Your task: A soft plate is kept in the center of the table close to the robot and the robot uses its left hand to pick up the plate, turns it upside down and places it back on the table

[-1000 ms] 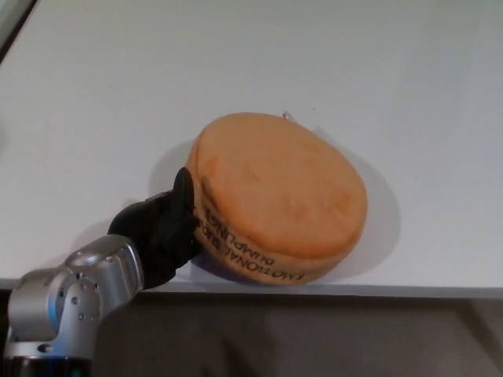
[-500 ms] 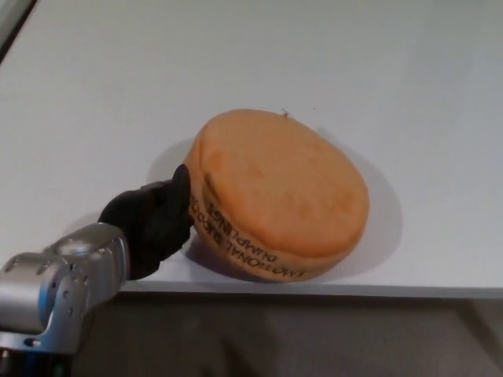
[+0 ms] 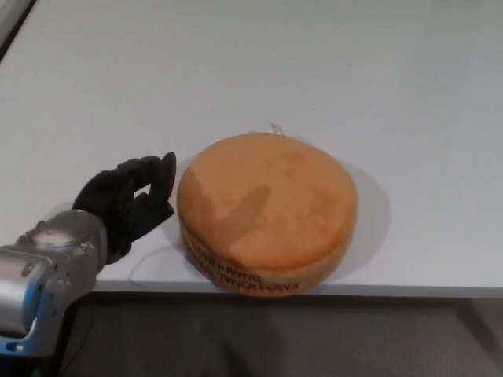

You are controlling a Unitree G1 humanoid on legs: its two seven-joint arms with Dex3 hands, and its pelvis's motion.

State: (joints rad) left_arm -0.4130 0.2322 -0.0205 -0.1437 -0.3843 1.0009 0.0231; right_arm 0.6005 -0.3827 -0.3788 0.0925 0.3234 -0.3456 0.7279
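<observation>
Broadly, the white bench [image 3: 330, 71] fills nearly the whole head view, running away from the hand to the far edge of the picture, with its near edge crossing just below the hand and a dark strip of floor [image 3: 314, 338] beneath that edge.

Next in size, the plate [image 3: 267, 212] sits flat on the bench just to the right of the hand, close to the near edge. It is a thick, round, soft orange cushion-like disc. Its broad top face is plain, with a slightly darker smudge on the side nearest the hand. Dark printed lettering runs around its side wall on the near side; the letters are too small to read. A tiny pale tag or thread [image 3: 275, 126] pokes out at the plate's rim on the side far from the hand. The plate throws a soft shadow on the bench on the side away from the hand.

Smaller again, the silver forearm [image 3: 39, 275] enters from the lower left corner and hangs over the bench edge.

Last, the left hand [image 3: 126, 204] is black, holds nothing, and its fingers [image 3: 165, 169] are loosely spread and curled, the tips pointing up toward the plate's rim. A narrow gap of bench shows between fingertips and plate, so they are just beside it, apart.
</observation>
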